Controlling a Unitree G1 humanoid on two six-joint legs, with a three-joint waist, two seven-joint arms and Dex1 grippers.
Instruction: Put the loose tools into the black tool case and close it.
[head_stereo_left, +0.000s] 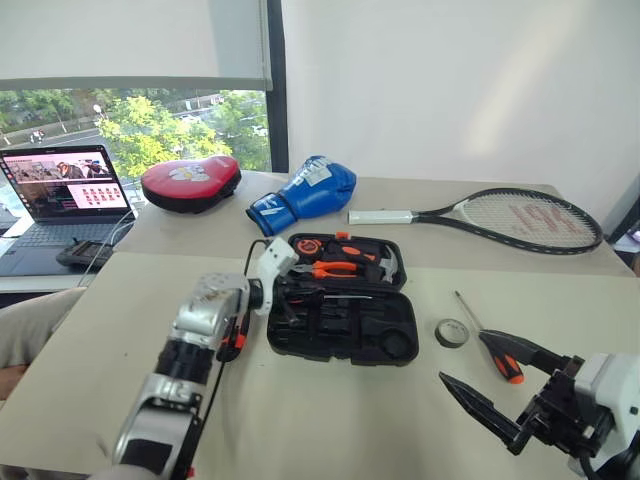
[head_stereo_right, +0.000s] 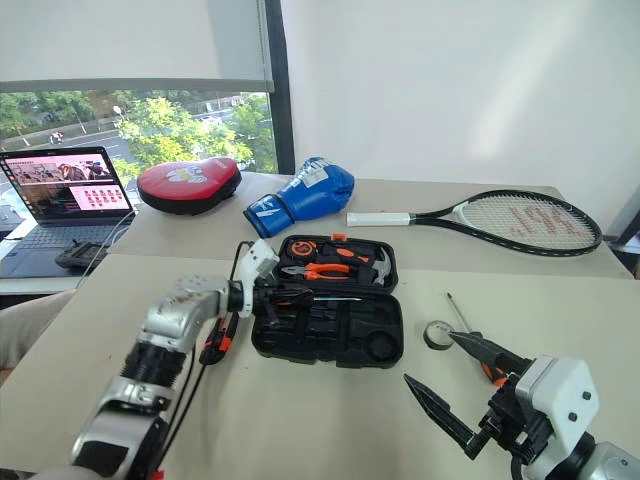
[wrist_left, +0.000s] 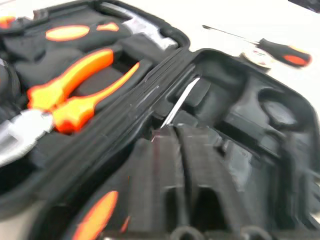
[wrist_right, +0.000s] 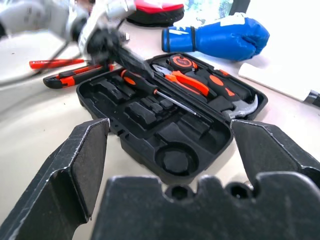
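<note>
Right tool (head_stereo_left: 487, 372): I had it hanging wide open and empty, nearest me.
Loose on counter (head_stereo_left: 330, 420): one screwdriver (head_stereo_left: 490, 345) and tape roll (head_stereo_left: 451, 332) right of the case; knife (wrist_right: 70, 80) and another screwdriver (wrist_right: 52, 63) left (by the right wrist view).
Left tool (head_stereo_right: 268, 297): shut and empty, against a screwdriver (wrist_right: 155, 91) lying in the case.
Black tool case (head_stereo_left: 340, 330): open mid-counter.
Next, I judged: fetch knife.

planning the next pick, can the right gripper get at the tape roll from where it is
Probably yes. The right gripper hangs open above the table, near the tape roll, which lies flat on bare tabletop beside the open tool case. Only the black-and-orange screwdriver lies close alongside; nothing covers the roll.
</note>
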